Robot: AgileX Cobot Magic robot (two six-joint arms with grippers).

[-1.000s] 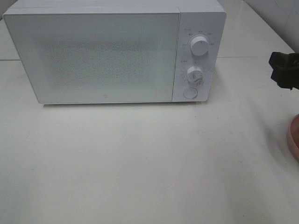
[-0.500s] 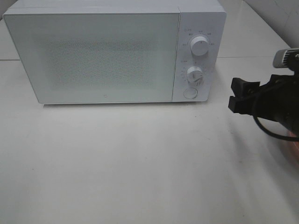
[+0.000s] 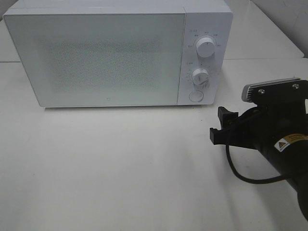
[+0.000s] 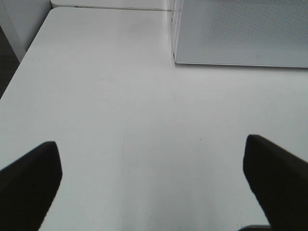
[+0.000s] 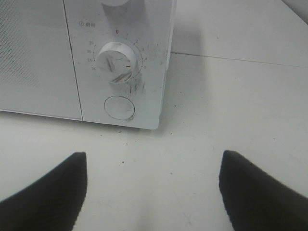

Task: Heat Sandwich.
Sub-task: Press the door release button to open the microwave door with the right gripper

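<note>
The right gripper (image 3: pixel 220 125) open by the shut microwave (image 3: pixel 110 57)
The right gripper was wide open and held nothing, with the microwave's round button (image 5: pixel 119 107) just ahead of its fingers. The left gripper (image 4: pixel 154 187) was wide open too, over the white table (image 4: pixel 120 120). I could not tell where the sandwich was.

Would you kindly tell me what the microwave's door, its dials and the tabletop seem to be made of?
Microwave door: probably glass or glossy plastic over a perforated screen; a fine dot pattern shows through.
Dials: apparently white moulded plastic, smooth, slight sheen.
Tabletop: smooth white, perhaps laminate or painted board; it shows soft reflections and faint scratches.
</note>
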